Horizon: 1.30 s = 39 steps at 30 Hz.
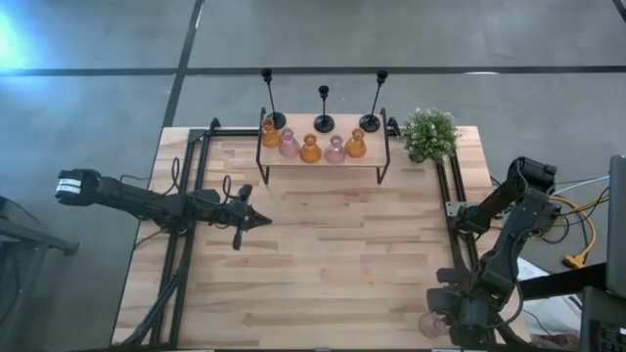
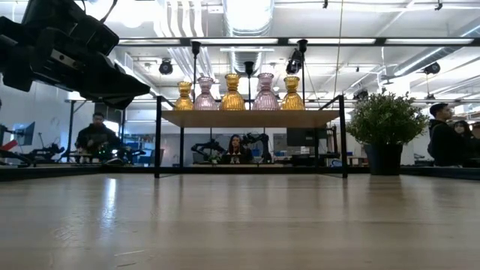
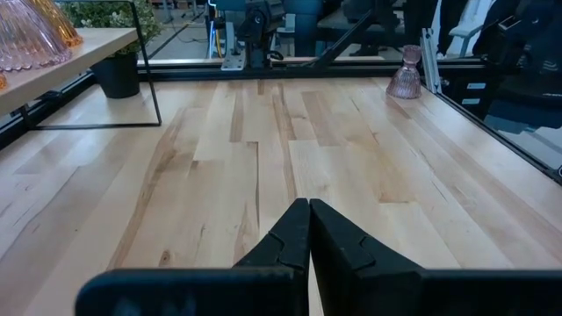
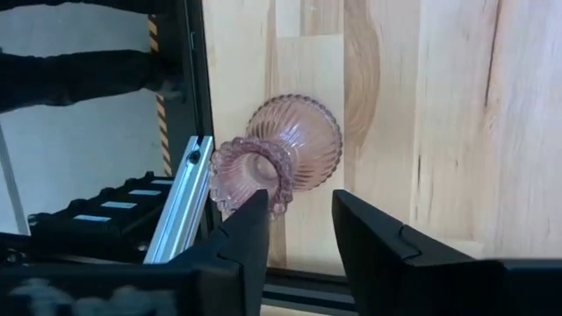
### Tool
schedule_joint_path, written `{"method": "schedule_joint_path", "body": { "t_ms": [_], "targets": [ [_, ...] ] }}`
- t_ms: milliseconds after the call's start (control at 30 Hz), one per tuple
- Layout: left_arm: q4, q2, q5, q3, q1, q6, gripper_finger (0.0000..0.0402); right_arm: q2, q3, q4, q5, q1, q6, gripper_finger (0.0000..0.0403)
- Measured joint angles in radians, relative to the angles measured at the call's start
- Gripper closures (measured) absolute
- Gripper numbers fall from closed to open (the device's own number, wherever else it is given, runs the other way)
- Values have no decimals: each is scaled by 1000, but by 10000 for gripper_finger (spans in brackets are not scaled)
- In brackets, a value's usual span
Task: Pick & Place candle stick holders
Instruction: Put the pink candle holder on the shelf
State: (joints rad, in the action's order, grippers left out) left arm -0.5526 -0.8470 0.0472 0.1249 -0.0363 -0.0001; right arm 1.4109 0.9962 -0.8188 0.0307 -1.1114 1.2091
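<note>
Dark fingers of the left gripper fill the foreground of the left wrist view, pressed together with nothing between them. From above, this gripper hangs over the left-centre of the wooden table, well apart from every holder.

Farther back, the wooden shelf carries five squat glass holders in a row: amber, pink, amber, pink, amber. Behind them on the shelf stand three black stemmed holders. A green plant sits just right of the shelf.

At the table's near right corner, a sixth pink glass holder stands upright beside the frame rail. The right gripper points down at it with its fingers parted, the holder lying just beyond the gap and not gripped; whether a fingertip touches it cannot be told.

No readable writing or labels show.
</note>
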Motion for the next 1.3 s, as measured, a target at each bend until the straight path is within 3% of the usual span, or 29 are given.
{"method": "schedule_joint_path", "body": {
  "t_ms": [867,1033,1300],
  "targets": [
    [1,0,-11,0,0,0,390,-1,-64,78,23,22,30,266],
    [1,0,-65,0,0,0,390,-1,-73,79,22,23,30,264],
    [1,0,-245,0,0,0,390,-2,-117,152,22,23,54,281]
  ]
}}
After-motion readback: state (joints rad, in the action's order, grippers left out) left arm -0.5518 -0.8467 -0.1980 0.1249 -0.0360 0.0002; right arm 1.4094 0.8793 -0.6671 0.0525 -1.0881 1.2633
